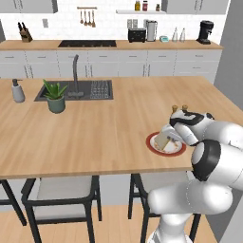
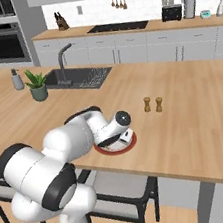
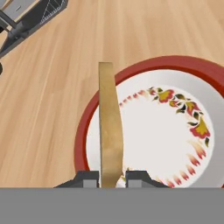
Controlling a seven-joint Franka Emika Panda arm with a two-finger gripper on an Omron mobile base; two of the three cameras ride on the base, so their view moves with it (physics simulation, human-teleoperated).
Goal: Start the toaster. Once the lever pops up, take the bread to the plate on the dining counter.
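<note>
Fingertips (image 3: 87, 178) pinching bread slice (image 3: 110, 127) edge-on. Poised over red-rimmed plate (image 3: 83, 127), on dining counter (image 1: 95, 133), for release.

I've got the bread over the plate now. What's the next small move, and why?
Probably lower a touch, then open the tool. The hand view shows the bread pinched edge-on between the fingertips, over the left part of the plate, and the left base view shows it tilted at the plate. Whether it already touches I cannot tell, so ease down first to avoid dropping it.
</note>
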